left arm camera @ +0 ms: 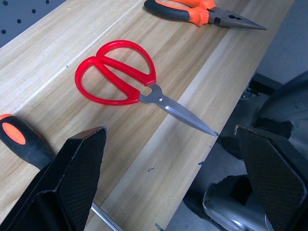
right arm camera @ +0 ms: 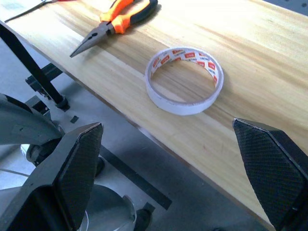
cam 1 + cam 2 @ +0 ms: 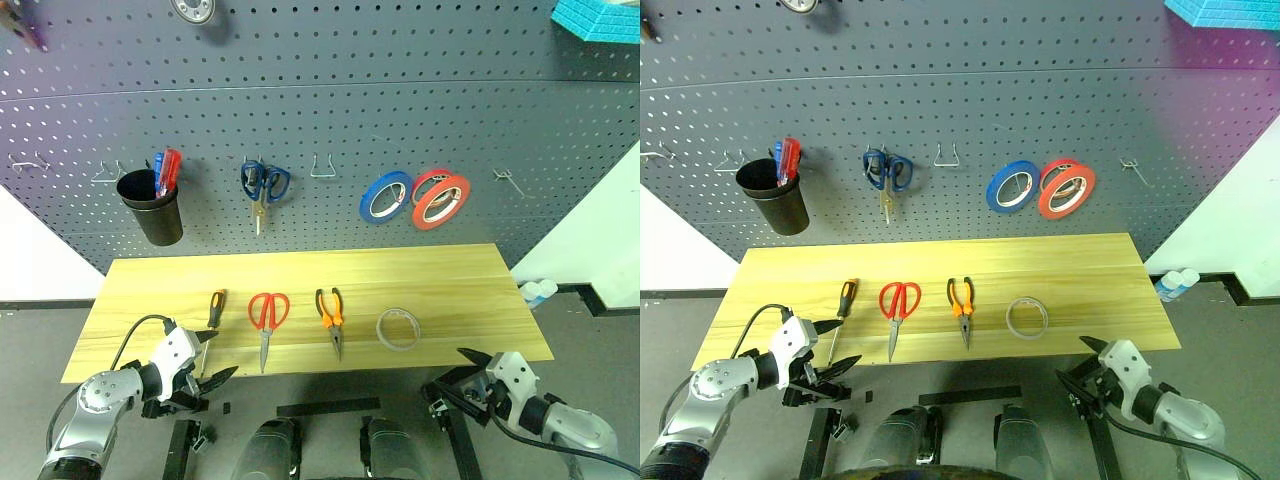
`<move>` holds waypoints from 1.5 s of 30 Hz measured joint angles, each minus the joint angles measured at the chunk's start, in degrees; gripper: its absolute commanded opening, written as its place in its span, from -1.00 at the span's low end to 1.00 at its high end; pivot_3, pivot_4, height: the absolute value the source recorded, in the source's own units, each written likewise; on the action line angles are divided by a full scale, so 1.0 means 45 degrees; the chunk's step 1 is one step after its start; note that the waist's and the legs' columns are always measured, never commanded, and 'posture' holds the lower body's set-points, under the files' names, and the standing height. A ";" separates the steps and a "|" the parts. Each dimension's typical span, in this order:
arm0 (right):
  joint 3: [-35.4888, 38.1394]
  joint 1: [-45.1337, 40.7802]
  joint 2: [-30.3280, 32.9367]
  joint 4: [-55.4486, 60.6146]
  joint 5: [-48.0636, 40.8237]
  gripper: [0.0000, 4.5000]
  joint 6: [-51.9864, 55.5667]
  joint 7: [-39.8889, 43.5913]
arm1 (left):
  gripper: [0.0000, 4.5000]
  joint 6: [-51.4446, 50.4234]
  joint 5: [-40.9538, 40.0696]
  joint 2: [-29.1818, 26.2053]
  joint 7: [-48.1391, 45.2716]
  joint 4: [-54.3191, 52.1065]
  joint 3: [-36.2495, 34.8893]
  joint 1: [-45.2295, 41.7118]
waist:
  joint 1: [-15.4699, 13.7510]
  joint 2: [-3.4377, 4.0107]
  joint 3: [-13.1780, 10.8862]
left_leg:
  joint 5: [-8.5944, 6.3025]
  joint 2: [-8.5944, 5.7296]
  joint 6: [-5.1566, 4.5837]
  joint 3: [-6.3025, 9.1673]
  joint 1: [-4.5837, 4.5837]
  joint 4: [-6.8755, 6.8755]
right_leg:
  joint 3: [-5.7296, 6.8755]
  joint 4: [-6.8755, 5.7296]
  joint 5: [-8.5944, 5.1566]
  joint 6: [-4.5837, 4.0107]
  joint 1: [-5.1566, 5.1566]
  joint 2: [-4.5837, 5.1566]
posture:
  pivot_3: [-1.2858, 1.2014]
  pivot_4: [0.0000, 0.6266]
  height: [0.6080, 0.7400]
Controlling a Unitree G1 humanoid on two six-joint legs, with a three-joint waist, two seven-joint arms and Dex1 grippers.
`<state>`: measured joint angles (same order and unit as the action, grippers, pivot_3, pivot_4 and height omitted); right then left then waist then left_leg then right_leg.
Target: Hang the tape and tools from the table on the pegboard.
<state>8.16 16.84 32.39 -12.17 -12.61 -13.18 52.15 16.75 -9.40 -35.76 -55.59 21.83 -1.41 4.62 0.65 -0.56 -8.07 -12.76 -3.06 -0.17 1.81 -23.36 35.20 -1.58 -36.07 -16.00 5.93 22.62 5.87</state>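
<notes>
1. Fingers of our left gripper [image 3: 203, 362] stand spread wide and hold nothing; they hang just off the near edge of the table [image 3: 450, 270], toward its left end.
2. Between those left fingers, a little beyond their tips, we see the red-handled scissors [image 1: 129, 83] lying flat on the wood, blades toward the near edge.
3. Beside one left finger lies the screwdriver [image 3: 212, 316] with its orange-and-black handle; its slim shaft runs past that finger toward the table's edge, and we cannot tell whether they touch.
4. Beyond the scissors from the left fingers lie the pliers [image 3: 330, 316], orange-and-black handles toward the pegboard [image 3: 330, 110], nose toward the near edge.
5. Our right gripper [image 3: 470, 368] is likewise spread and empty, hanging off the near edge toward the right end of the table.
6. Ahead of the right fingers, between them, the whitish tape [image 2: 185, 79] lies flat on the wood near the edge, apart from both tips.
7. Well beyond both grippers, the pegboard carries blue-handled scissors [image 3: 263, 186], a blue roll [image 3: 385, 196], red rolls [image 3: 440, 198] and a black cup [image 3: 152, 207] with red and blue screwdrivers.
</notes>
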 measured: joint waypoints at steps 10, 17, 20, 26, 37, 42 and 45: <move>0.0000 0.0093 0.0001 0.0439 -0.0001 1.00 0.0497 -0.0055 | 0.98 -0.0007 0.0000 -0.0002 -0.0035 -0.0002 -0.0001 0.0014 | 0.0001 -0.0004 -0.0002 | 0.0000 0.0000 0.0001 0.0000 -0.0001 0.0000 | 0.0000 0.0002 0.0000 0.0000 0.0000 0.0000 | 0.02 -0.53 0.80; 0.0001 0.0081 0.0032 0.0421 0.0000 1.00 0.0469 0.0023 | 0.98 -0.0008 0.0000 -0.0002 -0.0024 -0.0006 -0.0002 0.0054 | 0.0001 -0.0014 -0.0016 | -0.0001 0.0000 0.0000 0.0000 -0.0002 -0.0001 | 0.0000 0.0004 0.0000 0.0000 0.0000 0.0001 | 0.02 -0.53 0.80; 0.0001 0.0025 0.0033 0.0338 0.0007 1.00 0.0365 0.0094 | 0.98 -0.0008 0.0000 -0.0002 -0.0006 -0.0006 -0.0003 0.0065 | 0.0001 -0.0022 -0.0023 | -0.0001 0.0000 0.0000 0.0000 -0.0002 -0.0001 | 0.0000 0.0004 0.0000 0.0000 0.0000 0.0001 | 0.02 -0.53 0.80; -0.0008 -0.0078 0.0033 0.0162 0.0028 1.00 0.0222 0.0114 | 0.98 -0.0007 0.0000 -0.0002 0.0040 -0.0008 -0.0003 0.0065 | -0.0002 -0.0030 -0.0031 | -0.0001 0.0000 0.0000 0.0000 -0.0003 -0.0003 | 0.0000 0.0007 0.0000 0.0000 0.0001 0.0001 | 0.02 -0.53 0.80; -0.0220 -0.0151 0.0034 0.0275 0.0044 1.00 0.0344 0.0003 | 0.98 -0.0002 0.0000 -0.0002 0.0088 -0.0008 -0.0002 0.0068 | 0.0003 -0.0032 -0.0033 | -0.0001 0.0000 0.0001 0.0000 -0.0004 -0.0003 | 0.0001 0.0008 0.0000 0.0000 0.0001 0.0002 | 0.02 -0.53 0.80; -0.0340 -0.0535 0.0070 -0.0050 0.0396 1.00 0.0086 -0.0028 | 0.98 -0.0001 0.0011 0.0026 0.0138 -0.0021 0.0005 0.0001 | 0.0002 -0.0032 -0.0033 | -0.0001 0.0000 0.0000 0.0000 -0.0004 -0.0004 | 0.0003 0.0008 0.0000 0.0000 0.0002 0.0001 | 0.01 -0.54 0.80; -0.0716 -0.0813 0.0075 -0.0139 0.0808 1.00 0.0065 -0.0160 | 0.98 -0.0004 0.0018 0.0228 0.0159 -0.0172 0.0116 -0.0130 | -0.0002 -0.0031 -0.0033 | -0.0001 0.0000 0.0000 0.0000 -0.0004 -0.0003 | 0.0003 0.0008 0.0000 0.0000 0.0002 0.0001 | 0.01 -0.54 0.80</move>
<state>4.93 13.19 32.72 -12.80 -8.97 -12.88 51.43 16.74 -9.32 -34.74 -54.88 21.05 -0.89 4.03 0.64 -0.70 -8.22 -12.77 -3.06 -0.17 1.81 -23.38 35.19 -1.57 -36.04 -16.00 5.93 22.63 5.88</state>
